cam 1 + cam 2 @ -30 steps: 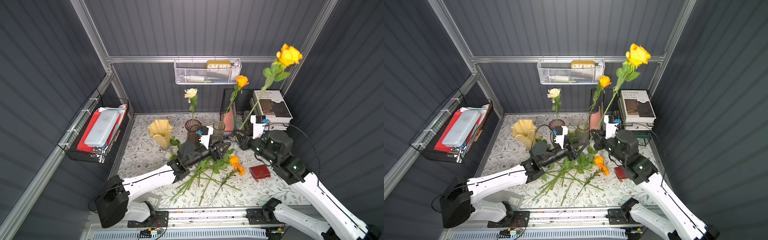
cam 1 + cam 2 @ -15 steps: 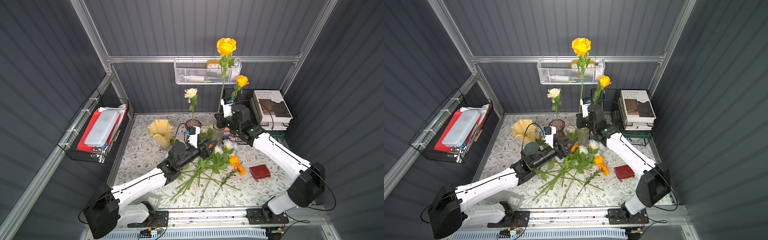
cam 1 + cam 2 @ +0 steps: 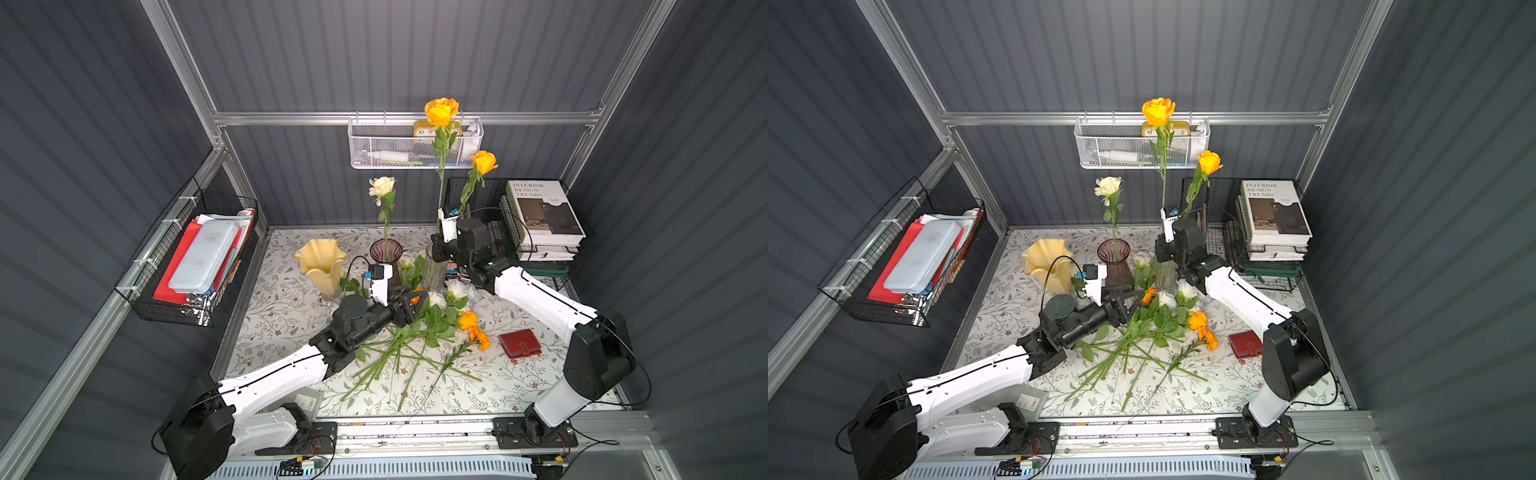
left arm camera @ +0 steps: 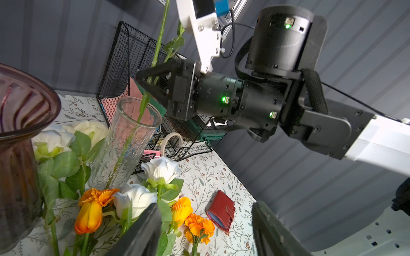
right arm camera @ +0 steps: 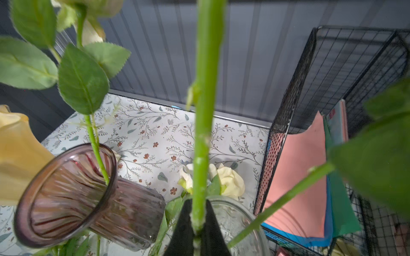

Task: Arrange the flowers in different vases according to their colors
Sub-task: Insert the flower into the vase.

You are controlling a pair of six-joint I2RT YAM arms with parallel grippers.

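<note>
Right fingers (image 5: 187, 221): pressed together on the green stem of the tall orange rose (image 3: 441, 111), just above the rim of the clear glass vase (image 4: 124, 144), a little right of the centre in both top views.
Tall orange rose: it stands upright, with the bloom in front of the white mesh basket (image 3: 374, 145) on the rear wall. The lower stem goes down inside the clear glass vase. It seems to reach near the bottom, but the ribbed glass blurs it.
Second orange rose (image 3: 483, 162): shorter, in the same clear glass vase, leaning right toward the black wire rack (image 4: 124, 55).
Left fingers (image 4: 144, 228): wide apart, with nothing between them, high over the lying flowers (image 3: 436, 320) at the centre of both top views, just in front of the purple glass vase (image 3: 385, 251).
Cream rose (image 3: 382, 186): upright in the purple glass vase, left of the clear glass vase.
Pale yellow vase (image 3: 320, 262): it has a ruffled rim and stands left of the purple glass vase.
Lying flowers: a heap with crossed stems on the tabletop (image 3: 282, 299). In it are white roses (image 4: 162, 168), orange marigolds (image 3: 478, 336) and an orange tulip (image 4: 88, 217). One cream head (image 5: 230, 179) lies behind the clear glass vase.
Red wallet (image 3: 519, 344): flat on the tabletop, right of the orange marigolds.
Books (image 3: 540, 212): stacked at the right rear.
</note>
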